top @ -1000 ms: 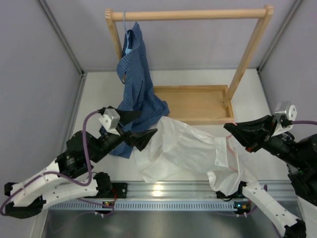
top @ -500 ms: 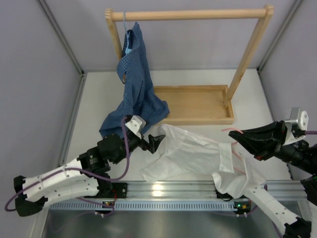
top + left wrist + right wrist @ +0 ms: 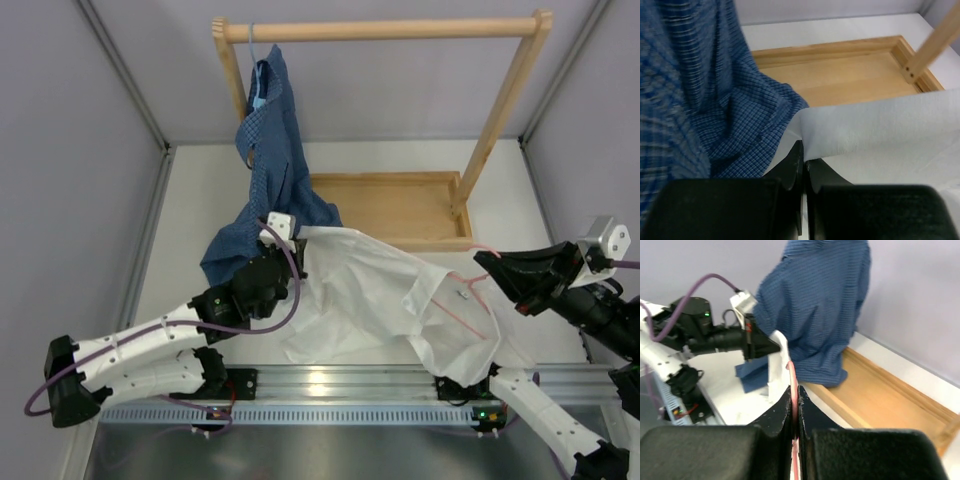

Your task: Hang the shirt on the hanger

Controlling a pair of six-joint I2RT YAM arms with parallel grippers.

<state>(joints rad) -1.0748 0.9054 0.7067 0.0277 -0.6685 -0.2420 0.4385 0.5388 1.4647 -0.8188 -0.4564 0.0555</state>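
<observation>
A wooden clothes rack stands at the 12 o'clock side of the white counter. Its top bar runs from 11 to 1 o'clock above a shallow wooden tray base. A light blue hanger hooks over the bar's 11 o'clock end and carries a blue checked shirt. The shirt hangs down, drapes over the tray's 9 o'clock rim and pools on the counter toward 9 o'clock. A metal rail runs along the 6 o'clock edge.

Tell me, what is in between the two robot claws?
The white shirt spans the gap from the left gripper to the right gripper, with the pink hanger at the right end. The top view shows it.
</observation>
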